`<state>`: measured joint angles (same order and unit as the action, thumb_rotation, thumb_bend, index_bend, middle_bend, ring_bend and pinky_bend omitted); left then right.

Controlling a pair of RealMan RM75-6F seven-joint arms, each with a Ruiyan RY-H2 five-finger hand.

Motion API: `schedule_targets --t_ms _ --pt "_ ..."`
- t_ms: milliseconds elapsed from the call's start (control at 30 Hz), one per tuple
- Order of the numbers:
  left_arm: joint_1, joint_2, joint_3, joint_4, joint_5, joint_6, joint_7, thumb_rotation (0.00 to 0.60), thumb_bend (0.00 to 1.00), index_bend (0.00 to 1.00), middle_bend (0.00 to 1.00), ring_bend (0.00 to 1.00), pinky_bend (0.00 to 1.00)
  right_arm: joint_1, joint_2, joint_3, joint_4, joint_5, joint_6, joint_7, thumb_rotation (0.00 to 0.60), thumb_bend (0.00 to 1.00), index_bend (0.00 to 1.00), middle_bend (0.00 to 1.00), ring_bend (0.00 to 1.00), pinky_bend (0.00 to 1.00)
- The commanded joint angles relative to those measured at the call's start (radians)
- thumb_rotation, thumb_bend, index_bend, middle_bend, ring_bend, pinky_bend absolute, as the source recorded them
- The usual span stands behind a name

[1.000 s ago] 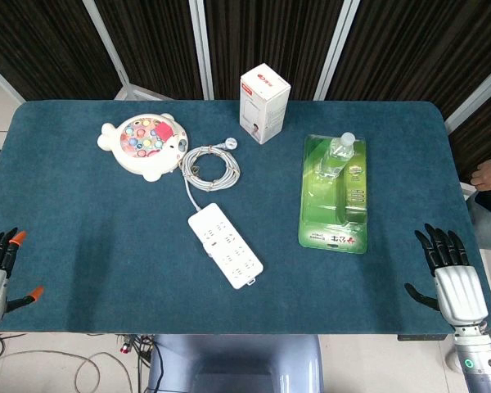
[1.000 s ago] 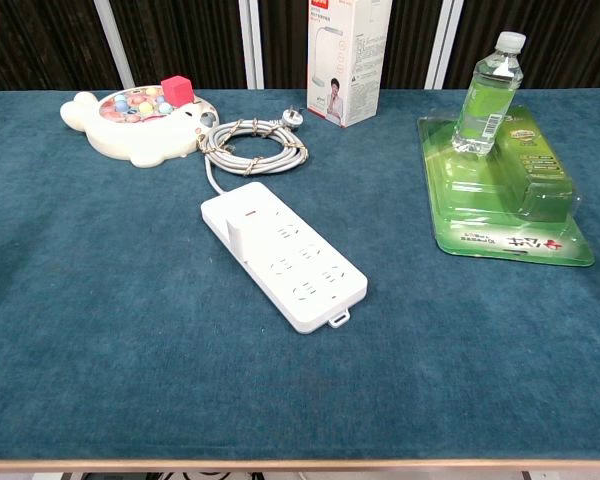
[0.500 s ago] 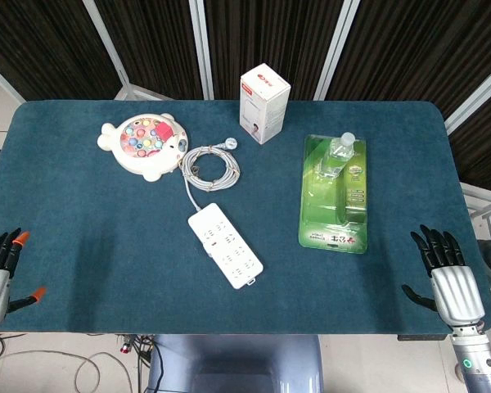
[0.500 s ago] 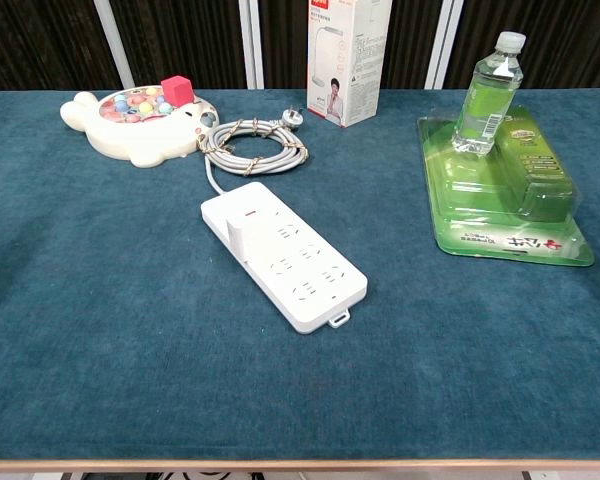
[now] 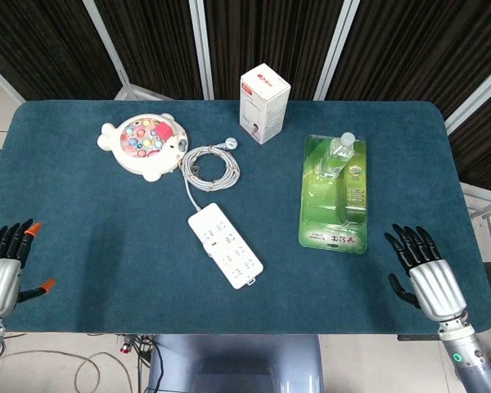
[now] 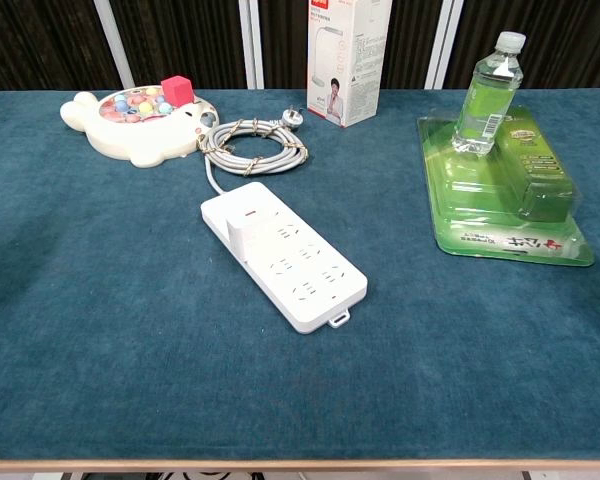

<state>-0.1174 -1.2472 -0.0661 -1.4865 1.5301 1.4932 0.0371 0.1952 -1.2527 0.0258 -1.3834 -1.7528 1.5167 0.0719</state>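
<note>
Two hands show in the head view, both empty with fingers spread apart. The left hand point(image 5: 2, 266) hovers at the near left corner of the surface point(image 5: 98, 237), its fingertips orange-tipped. The right hand point(image 5: 424, 274) hovers over the near right edge; the chest view shows neither.

Nearest to the right hand, just ahead of it and toward the middle, lies one green plastic tray point(image 5: 334, 196) in clear blister packaging. One water bottle point(image 5: 339, 152) stands upright on the far end of that tray, well ahead of the right hand.

Between the two hands, ahead of both, lies one white power strip point(image 5: 225, 245), set at a slant. Its one grey cord point(image 5: 210, 165) is coiled just beyond it, with the plug at the far side of the coil. Well ahead of the left hand sits one cream, fish-shaped toy point(image 5: 143, 145) filled with small coloured pieces. One white carton point(image 5: 264, 102) stands upright at the far edge, well apart from both hands.

The surface is covered with dark teal cloth. Behind it run dark slatted panels point(image 5: 147, 41) with pale metal frames.
</note>
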Motion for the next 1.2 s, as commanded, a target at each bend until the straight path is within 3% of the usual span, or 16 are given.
schedule_targets --t_ms 33,233,733,1200 --pt "-0.041 0.02 -0.028 -0.054 -0.002 -0.034 0.035 0.6 0.0 0.0 0.0 0.0 0.0 0.043 0.003 -0.01 -0.02 -0.061 -0.02 -0.044 0.6 0.83 0.0 0.0 0.0 0.0" --pt "-0.118 0.054 -0.066 -0.185 -0.032 -0.135 0.121 0.6 0.0 0.0 0.0 0.0 0.0 0.106 -0.01 -0.027 -0.093 -0.121 -0.111 -0.141 0.6 1.0 0.0 0.0 0.0 0.03" --pt "-0.313 0.013 -0.142 -0.379 -0.169 -0.356 0.387 0.6 0.0 0.05 0.01 0.0 0.0 0.24 -0.137 -0.052 -0.166 -0.148 -0.348 -0.267 0.6 1.0 0.0 0.01 0.0 0.06" --pt "-0.496 -0.088 -0.179 -0.342 -0.346 -0.523 0.542 0.6 0.0 0.07 0.03 0.0 0.0 0.321 -0.248 -0.013 -0.167 -0.069 -0.477 -0.32 0.6 1.0 0.0 0.01 0.0 0.07"
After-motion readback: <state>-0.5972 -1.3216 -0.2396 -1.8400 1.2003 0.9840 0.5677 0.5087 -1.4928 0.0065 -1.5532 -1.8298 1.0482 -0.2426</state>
